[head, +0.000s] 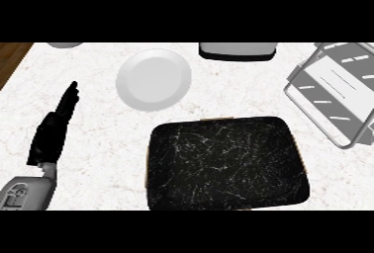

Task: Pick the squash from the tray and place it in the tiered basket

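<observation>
The desk (87, 143) is a pale, lightly veined stone top that fills almost the whole head view. At the far left upper corner a strip of brown wooden floor (13, 57) shows past the desk's edge. Just right of that, at the top edge, the curved rim of a grey round object (64, 45) is cut off by the view; what it is cannot be told.

The left hand (53, 133) shows at the left side, coming up from a grey forearm (27, 192) at the lower left corner. The hand is black, seen edge-on, with its fingers (70, 96) straight and together, pointing away toward the top of the view. They hold nothing and touch no object.

Right of the hand, well apart from it, lies a white round plate (153, 79) with nothing on it. Below and right of the plate sits the tray (223, 165), a dark square slab with white marbled veins and rounded corners, a thin tan edge showing along its left and top sides. Its surface is bare; the squash cannot be seen on it or anywhere else in the view.

At the top, right of the plate, stands a grey and black object (237, 51), partly cut off. At the far right stands the tiered basket (340, 91), a grey wire frame, tilted in the view.

The right hand is out of sight.
</observation>
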`<state>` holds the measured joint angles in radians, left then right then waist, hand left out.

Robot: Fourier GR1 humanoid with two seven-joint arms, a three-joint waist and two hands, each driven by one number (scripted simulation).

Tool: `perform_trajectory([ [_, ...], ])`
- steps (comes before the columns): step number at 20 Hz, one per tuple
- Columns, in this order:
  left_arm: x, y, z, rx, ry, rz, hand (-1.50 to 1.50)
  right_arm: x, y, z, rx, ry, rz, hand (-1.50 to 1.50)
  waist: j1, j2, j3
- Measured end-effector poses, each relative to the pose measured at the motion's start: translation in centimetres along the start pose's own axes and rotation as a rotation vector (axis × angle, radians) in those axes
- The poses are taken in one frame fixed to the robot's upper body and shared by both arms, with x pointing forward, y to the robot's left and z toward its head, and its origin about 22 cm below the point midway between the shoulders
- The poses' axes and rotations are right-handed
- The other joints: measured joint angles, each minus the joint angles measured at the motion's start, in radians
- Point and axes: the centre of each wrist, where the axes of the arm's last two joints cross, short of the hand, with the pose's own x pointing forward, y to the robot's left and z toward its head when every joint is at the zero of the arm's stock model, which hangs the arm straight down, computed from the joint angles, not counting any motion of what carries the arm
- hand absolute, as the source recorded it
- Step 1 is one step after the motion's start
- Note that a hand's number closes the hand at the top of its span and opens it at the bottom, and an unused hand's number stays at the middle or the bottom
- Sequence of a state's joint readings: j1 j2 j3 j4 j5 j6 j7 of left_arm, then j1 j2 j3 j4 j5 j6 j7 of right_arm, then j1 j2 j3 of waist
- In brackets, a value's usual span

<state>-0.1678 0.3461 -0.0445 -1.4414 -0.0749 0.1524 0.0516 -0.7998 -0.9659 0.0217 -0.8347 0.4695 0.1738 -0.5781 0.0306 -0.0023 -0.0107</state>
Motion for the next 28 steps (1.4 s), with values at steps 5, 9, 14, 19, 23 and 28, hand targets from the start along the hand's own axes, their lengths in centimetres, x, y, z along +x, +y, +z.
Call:
perform_trajectory([
  [5, 0.2, 0.4, -0.2, -0.004, -0.002, 0.002, 0.0, -2.2, 1.0, 0.8, 0.091, 0.107, -0.127, -1.5, 0.002, -0.002, -0.005],
  [9, -0.1, 0.6, -0.1, 0.001, 0.002, 0.004, 0.0, -3.1, 1.9, 1.0, 0.119, 0.139, -0.199, -1.5, -0.005, -0.005, -0.003],
  [14, 0.5, 0.4, -0.2, 0.001, 0.006, 0.011, 0.0, -4.0, 2.9, 1.1, 0.056, 0.143, -0.341, -1.5, -0.007, 0.0, 0.004],
  [19, 0.4, 0.0, -0.1, 0.008, 0.006, 0.001, 0.0, -4.3, 2.2, 0.7, -0.045, 0.13, -0.451, -1.5, -0.003, 0.008, 0.01],
  [23, 0.2, -0.3, -0.2, 0.01, 0.005, -0.001, 0.0, -5.3, -0.2, 2.0, -0.115, 0.174, -0.494, -1.5, -0.001, 0.013, 0.011],
  [28, 0.7, -0.2, -0.4, 0.004, -0.007, -0.001, 0.0, -6.9, -4.0, 5.3, -0.125, 0.288, -0.566, -1.5, 0.007, 0.018, 0.013],
])
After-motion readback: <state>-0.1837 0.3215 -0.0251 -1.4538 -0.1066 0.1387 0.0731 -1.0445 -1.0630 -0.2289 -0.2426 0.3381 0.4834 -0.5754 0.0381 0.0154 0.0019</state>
